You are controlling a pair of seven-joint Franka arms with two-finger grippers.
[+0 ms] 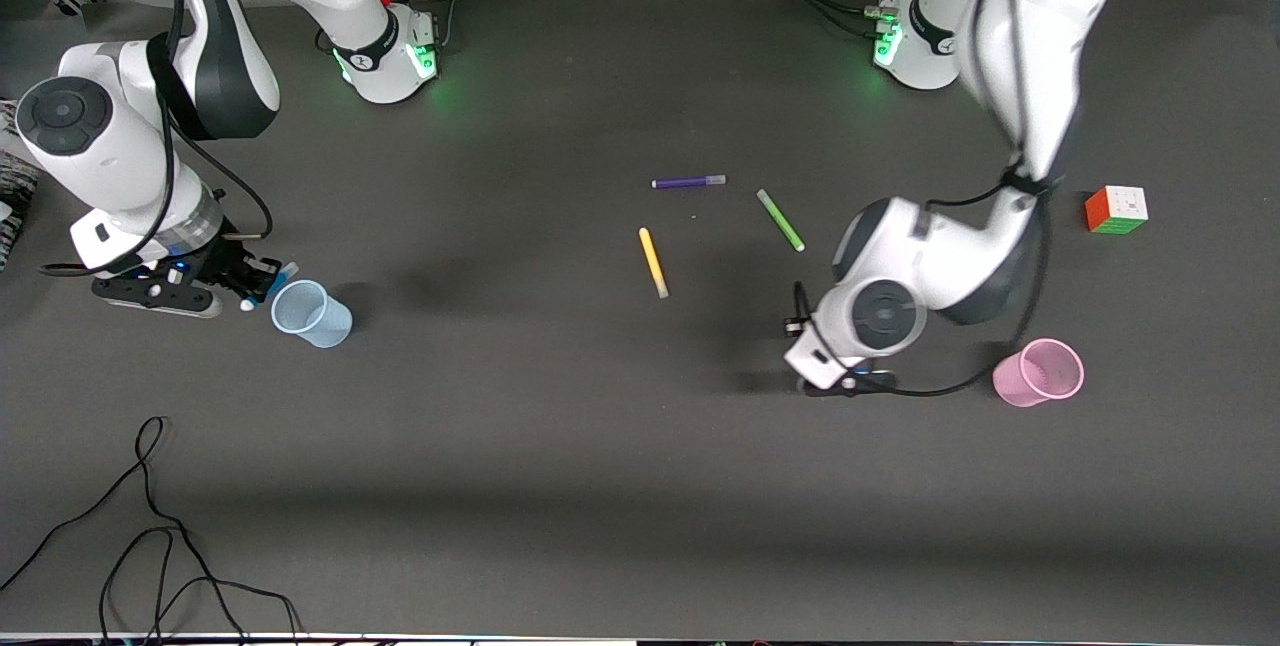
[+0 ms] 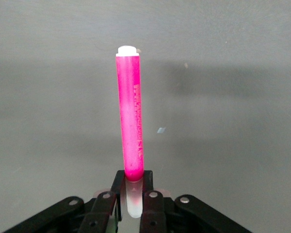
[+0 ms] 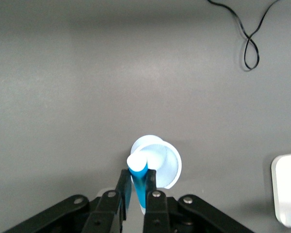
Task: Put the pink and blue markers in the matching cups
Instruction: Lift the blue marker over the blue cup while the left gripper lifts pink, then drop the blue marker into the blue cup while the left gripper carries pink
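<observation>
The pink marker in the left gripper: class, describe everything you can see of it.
The pink marker is a slim magenta felt-tip with a smooth, plastic-looking barrel, darker print along its side and a white plug at its free end. Its pale translucent cap end sits clamped between the fingers of the left gripper, so the barrel points straight away from the wrist. It hangs above bare grey table, touching only the fingers. The front view hides it under the arm.

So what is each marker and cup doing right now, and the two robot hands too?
pink marker: held by the cap end in the left gripper.
blue marker: clamped in the right gripper, over the blue cup.
blue cup: upright, empty.
pink cup: upright, empty.
purple marker, yellow marker, green marker: lying flat on the table.
</observation>
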